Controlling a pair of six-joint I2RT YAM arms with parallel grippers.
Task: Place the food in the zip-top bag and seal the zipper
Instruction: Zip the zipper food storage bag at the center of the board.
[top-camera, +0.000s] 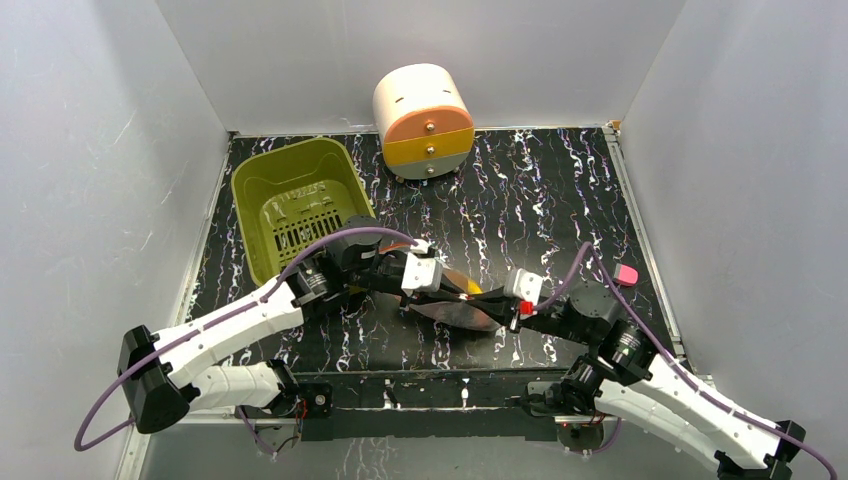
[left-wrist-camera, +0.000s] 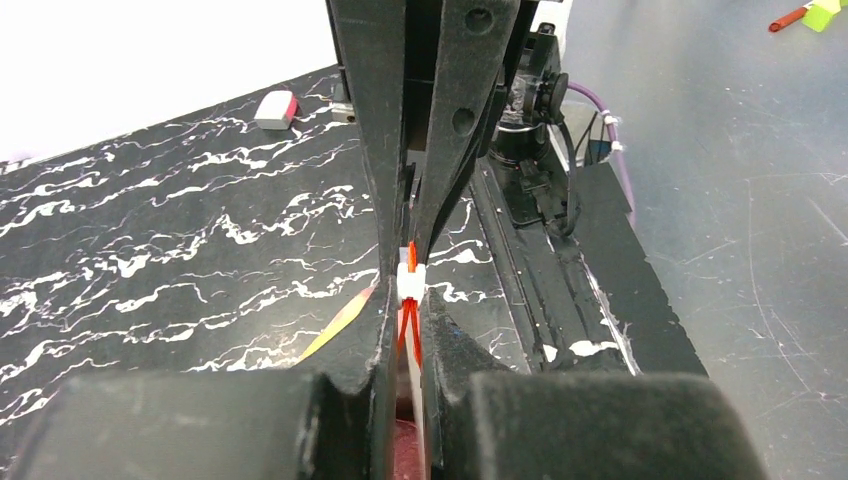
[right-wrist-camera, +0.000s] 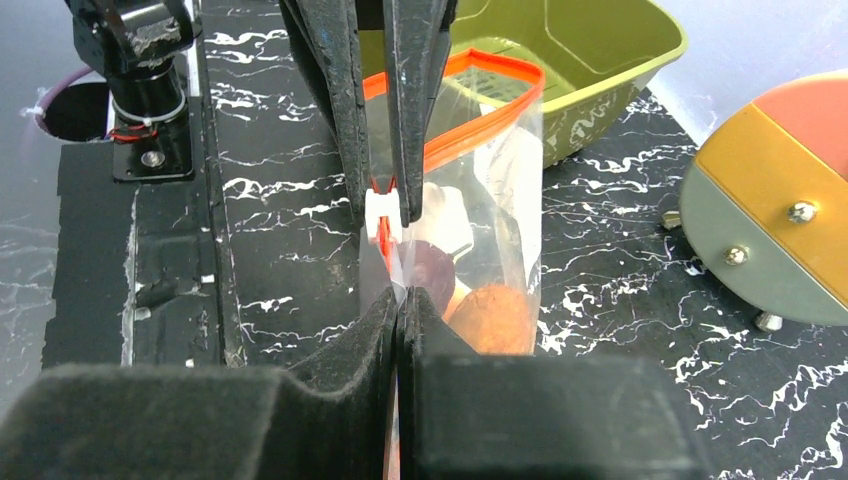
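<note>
The zip-top bag (top-camera: 462, 308) hangs between my two grippers just above the table. In the right wrist view the bag (right-wrist-camera: 500, 180) holds food: an orange-red round fruit (right-wrist-camera: 495, 315), a dark purple ball (right-wrist-camera: 432, 268) and a pale piece (right-wrist-camera: 447, 215). My left gripper (top-camera: 432, 278) (left-wrist-camera: 408, 305) is shut on the white slider of the red-orange zipper (left-wrist-camera: 409, 330). My right gripper (top-camera: 512, 302) (right-wrist-camera: 397, 298) is shut on the bag's zipper edge, facing the left one. Past the slider the zipper (right-wrist-camera: 490, 65) gapes open in a loop.
The olive-green slotted basket (top-camera: 300, 205) (right-wrist-camera: 600, 60) stands at the back left. A round white, orange, yellow and grey container (top-camera: 423, 120) (right-wrist-camera: 780, 200) stands at the back middle. A small pink piece (top-camera: 627, 273) (left-wrist-camera: 272, 108) lies near the table's right edge.
</note>
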